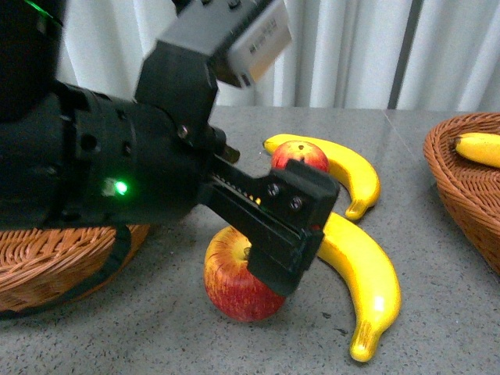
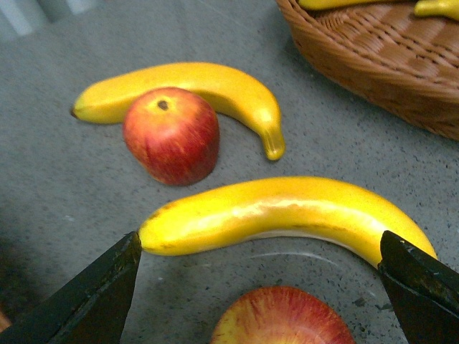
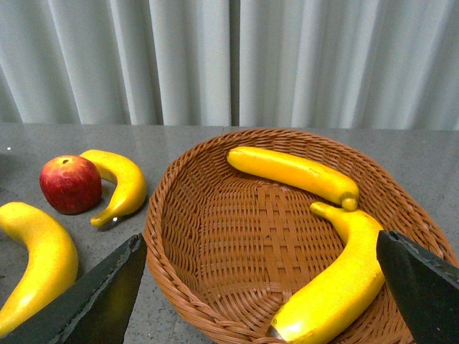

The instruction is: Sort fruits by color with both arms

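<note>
The near apple (image 1: 233, 287), red with a yellow patch, sits at about 6 o'clock on the grey worktop (image 1: 445, 332) in the front view. Its top is hidden by the left arm (image 1: 86, 172). That arm's jaws are apart, higher than this apple, and they do not touch it.

Just beside the apple, at 3 o'clock, lies the near banana (image 1: 366, 277). Its long axis runs from 11 o'clock to 5 o'clock, its curve bulges toward 3 o'clock, and its narrow tip points at 6 o'clock.

At 12 o'clock from the near apple stands the far apple (image 1: 301, 156), upright with its stem hollow on top. It is tucked against the inner curve of the far banana (image 1: 355, 173), whose axis runs from 10 o'clock to 4 o'clock and whose tip turns down toward 6 o'clock.

The right basket (image 1: 461, 195) stands at 3 o'clock. It holds a back banana (image 3: 290, 172) along the wall nearest the curtain (image 3: 215, 57) and a front banana (image 3: 337, 287), their ends almost meeting. The right arm's jaws are wide apart, facing this basket.

The left basket (image 1: 47, 266) sits at 8 o'clock, under the left arm.
</note>
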Controlling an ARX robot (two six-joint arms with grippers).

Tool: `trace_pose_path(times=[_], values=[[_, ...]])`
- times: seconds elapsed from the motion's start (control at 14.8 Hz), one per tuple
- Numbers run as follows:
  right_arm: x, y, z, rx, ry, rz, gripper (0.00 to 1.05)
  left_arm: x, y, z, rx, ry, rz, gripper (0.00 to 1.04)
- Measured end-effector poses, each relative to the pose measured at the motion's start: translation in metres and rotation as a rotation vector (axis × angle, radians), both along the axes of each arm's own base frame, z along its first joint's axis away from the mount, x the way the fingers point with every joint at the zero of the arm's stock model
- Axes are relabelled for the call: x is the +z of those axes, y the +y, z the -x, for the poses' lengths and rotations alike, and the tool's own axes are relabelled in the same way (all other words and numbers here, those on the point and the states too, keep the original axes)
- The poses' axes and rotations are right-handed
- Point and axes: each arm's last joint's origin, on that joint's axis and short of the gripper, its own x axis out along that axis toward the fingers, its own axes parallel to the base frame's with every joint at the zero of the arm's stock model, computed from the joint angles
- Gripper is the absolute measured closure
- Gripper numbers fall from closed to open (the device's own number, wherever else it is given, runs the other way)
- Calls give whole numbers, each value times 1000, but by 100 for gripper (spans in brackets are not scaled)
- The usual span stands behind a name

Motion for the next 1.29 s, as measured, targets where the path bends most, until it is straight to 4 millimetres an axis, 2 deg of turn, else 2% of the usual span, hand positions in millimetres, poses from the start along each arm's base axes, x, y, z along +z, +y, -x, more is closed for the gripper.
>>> trace_pose_path(times=[0.34,0.47,0.61,0.81,0.88,1.08,1.22,1.29], values=[[0,0,0,0,0,0,7,-18,-19,8,-73,64,-61,7],[0,0,0,0,0,0,7,-21,-20,9,-76,76,-82,7],[0,0,0,0,0,0,7,-34,-11,11,-30,90,-142,7],[0,0,0,0,0,0,7,-34,-11,12,-41,85,-139,32],[0,0,0,0,0,0,7,-34,-11,12,-42,86,-139,36],[0,0,0,0,0,0,7,-26,-3,11,-1,62,-135,38],[0,0,0,0,0,0,7,-4,10,8,85,-18,-89,38],[0,0,0,0,0,0,7,14,25,4,196,-67,-41,39]])
